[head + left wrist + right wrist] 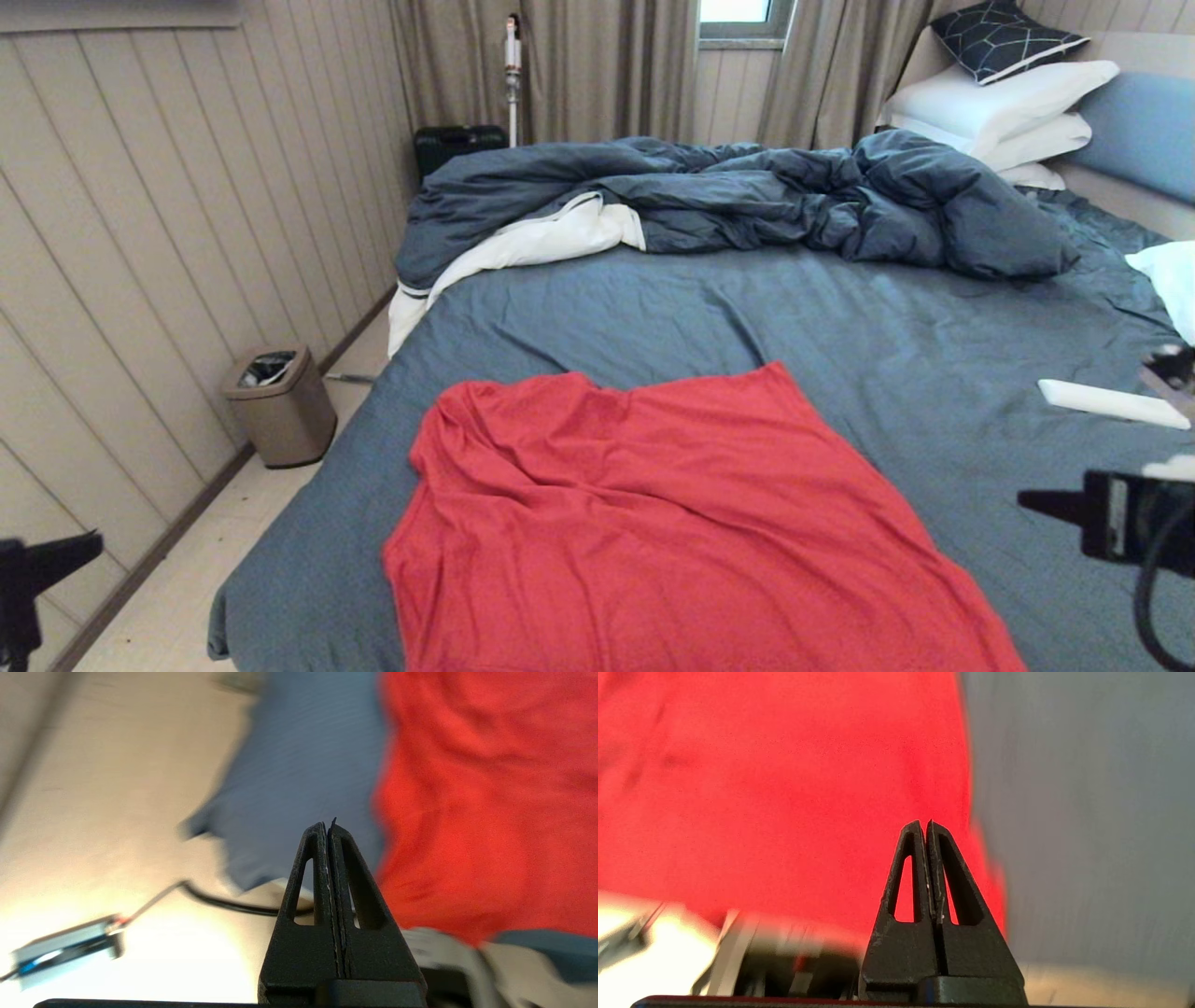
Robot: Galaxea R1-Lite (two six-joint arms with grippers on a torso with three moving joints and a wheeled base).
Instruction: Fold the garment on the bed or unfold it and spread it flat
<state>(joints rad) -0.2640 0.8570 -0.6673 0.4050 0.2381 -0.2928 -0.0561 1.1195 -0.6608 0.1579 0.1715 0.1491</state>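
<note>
The red T-shirt [672,523] lies spread on the slate-blue bed sheet [840,336] near the front edge, plain side up with loose wrinkles; its print does not show. My left gripper [89,546] hangs off the bed's left side over the floor, shut and empty; in the left wrist view its tips [328,826] point at bare sheet [303,779] beside the shirt [490,788]. My right gripper [1032,501] hovers over the sheet right of the shirt, also shut with nothing in it; in the right wrist view the tips [923,825] sit over the shirt's edge [784,788].
A rumpled dark blue duvet [747,191] with white lining crosses the far half of the bed. White pillows [999,107] are stacked at the back right. A flat white object [1111,403] lies on the sheet at right. A brown bin [280,406] stands on the floor at left.
</note>
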